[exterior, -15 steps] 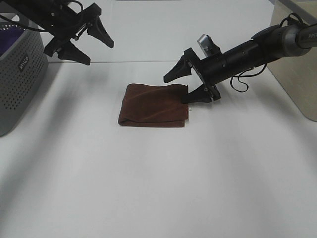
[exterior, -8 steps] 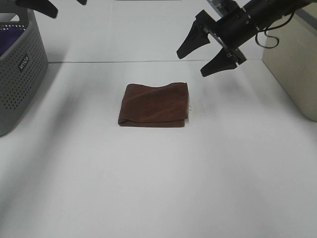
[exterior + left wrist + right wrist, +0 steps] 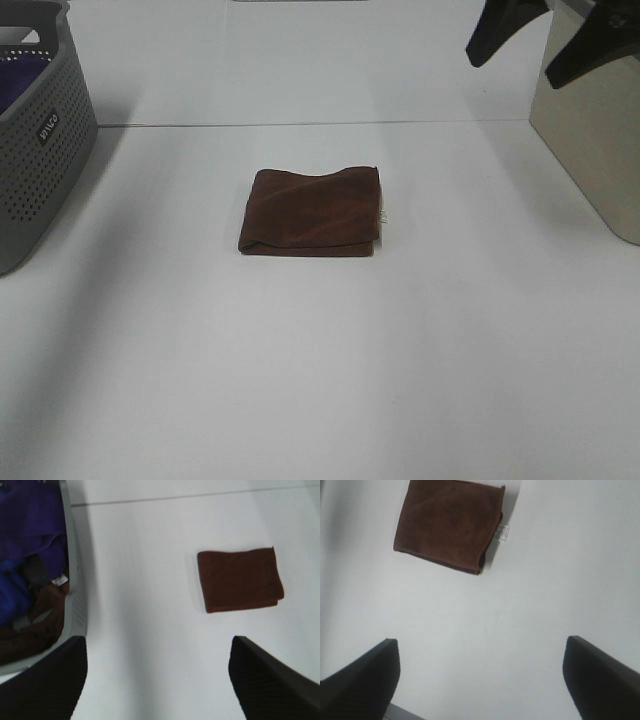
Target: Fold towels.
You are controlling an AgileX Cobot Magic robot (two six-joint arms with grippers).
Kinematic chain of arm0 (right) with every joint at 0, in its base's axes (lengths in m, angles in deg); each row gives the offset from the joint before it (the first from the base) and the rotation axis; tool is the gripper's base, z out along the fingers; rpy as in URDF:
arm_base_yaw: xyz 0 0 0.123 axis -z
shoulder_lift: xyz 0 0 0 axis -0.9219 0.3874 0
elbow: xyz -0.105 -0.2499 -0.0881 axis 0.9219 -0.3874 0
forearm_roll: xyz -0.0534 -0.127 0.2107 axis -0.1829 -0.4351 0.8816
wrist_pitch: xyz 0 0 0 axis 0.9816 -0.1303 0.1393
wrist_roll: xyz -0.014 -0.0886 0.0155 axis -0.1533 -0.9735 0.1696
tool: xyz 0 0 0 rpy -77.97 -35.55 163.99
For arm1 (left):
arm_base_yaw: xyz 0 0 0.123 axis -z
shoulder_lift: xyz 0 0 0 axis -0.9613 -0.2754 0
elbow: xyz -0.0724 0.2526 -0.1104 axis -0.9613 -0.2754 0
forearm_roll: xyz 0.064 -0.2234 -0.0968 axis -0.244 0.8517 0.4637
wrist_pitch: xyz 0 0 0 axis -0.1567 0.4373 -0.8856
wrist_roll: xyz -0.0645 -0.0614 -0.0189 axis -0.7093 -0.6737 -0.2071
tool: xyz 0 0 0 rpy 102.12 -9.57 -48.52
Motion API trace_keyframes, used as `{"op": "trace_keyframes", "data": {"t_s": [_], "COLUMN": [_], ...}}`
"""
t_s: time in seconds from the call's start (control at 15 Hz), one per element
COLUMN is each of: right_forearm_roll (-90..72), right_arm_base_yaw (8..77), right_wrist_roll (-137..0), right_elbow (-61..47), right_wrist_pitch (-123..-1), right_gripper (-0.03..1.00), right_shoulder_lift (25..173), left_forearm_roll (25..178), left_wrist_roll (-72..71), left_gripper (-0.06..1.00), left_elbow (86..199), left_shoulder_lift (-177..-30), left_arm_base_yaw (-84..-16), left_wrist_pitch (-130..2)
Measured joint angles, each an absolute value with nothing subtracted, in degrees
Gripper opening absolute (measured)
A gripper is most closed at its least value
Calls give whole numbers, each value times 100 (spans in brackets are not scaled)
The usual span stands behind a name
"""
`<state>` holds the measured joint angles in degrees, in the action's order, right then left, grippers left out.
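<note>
- At the far left of the white table (image 3: 320,380), a grey perforated basket (image 3: 40,150) is seen, with a small label on its wall; purple fabric shows just over its rim.
- In the left wrist view the basket (image 3: 75,605) is shown to hold a purple cloth (image 3: 30,525), some blue fabric (image 3: 12,600) and a brown piece low in the heap.
- The left gripper (image 3: 157,680) is not seen from the high camera; in its own view the two dark ribbed fingers (image 3: 50,680) are spread wide, nothing is held between them, and they are kept well above the table, apart from both basket and towel.
- Near the middle of the table the dark brown towel (image 3: 312,212) is laid flat, folded into a compact rectangle, with layered edges visible along the near side.
- A small white tag (image 3: 382,216) is seen sticking out at the towel's right edge; it is clearer in the right wrist view (image 3: 503,532), beside the towel (image 3: 447,522).
- At the upper right, the right gripper (image 3: 545,35) is held high, its jaws parted wide and empty, well apart from the towel.
- Behind it, at the right edge, a beige box (image 3: 595,150) is stood on the table.
</note>
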<state>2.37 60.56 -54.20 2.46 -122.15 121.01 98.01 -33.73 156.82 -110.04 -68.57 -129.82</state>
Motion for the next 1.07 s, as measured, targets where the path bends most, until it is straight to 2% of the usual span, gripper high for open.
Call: {"op": "trace_keyframes", "data": {"t_s": [0.4, 0.47, 0.8, 1.07], "right_forearm_roll": [-101, -256, -840, -1270], "right_arm_base_yaw": [6056, 6056, 6056, 6056], "right_wrist_roll": [-5380, -5380, -5380, -5374], "right_elbow": [-2430, -3146, -4750, -5455], "right_wrist_pitch": [-12123, -12083, -11951, -11831], "right_gripper": [83, 83, 83, 83], "right_shoulder_lift": [9259, 8469, 6217, 4830], "left_forearm_roll": [9543, 9543, 9623, 9715], "left_wrist_roll": [-3396, -3396, -2983, -2634], "left_gripper": [74, 74, 74, 74], "left_elbow": [12891, 12221, 10336, 9408], "left_shoulder_lift": [-8620, -7967, -6134, -5549], "left_arm_base_yaw": [-6857, -6857, -6857, -6857], "left_wrist_pitch": [-13000, -13005, -12484, -12077]}}
